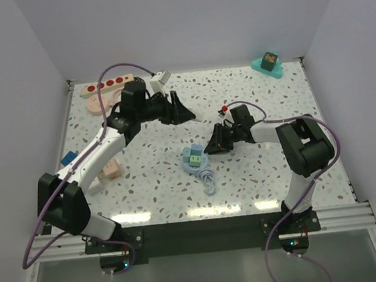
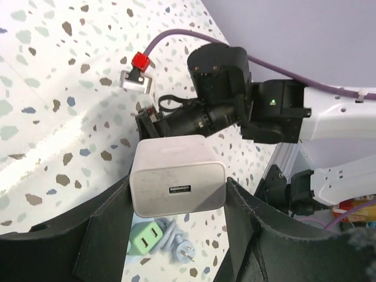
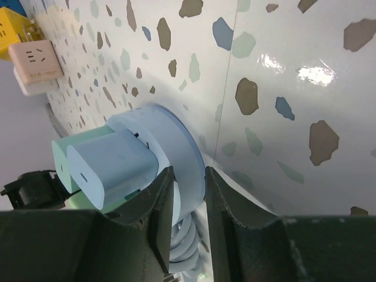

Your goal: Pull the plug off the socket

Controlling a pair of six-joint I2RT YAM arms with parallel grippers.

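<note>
The power strip [image 1: 104, 87] lies at the far left corner of the desk [image 1: 270, 92], its right end visible just above the left arm [image 1: 104, 146]; the plug cannot be made out. The left gripper [image 2: 179, 189] clamps a white charger [image 2: 176, 170] mid-desk. The right gripper [image 3: 188, 176], jaws narrow, sits at the rim of a light-blue disc [image 3: 176, 141]; whether it grips is unclear.

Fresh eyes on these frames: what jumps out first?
The white USB charger clamped in the left hand, mid-table, pointing at the right arm. Then the right hand straddling the rim of a light-blue round socket near table centre, with a blue adapter and a green adapter standing on it. The cream power strip with red outlets lies far-left, away from both hands.
</note>
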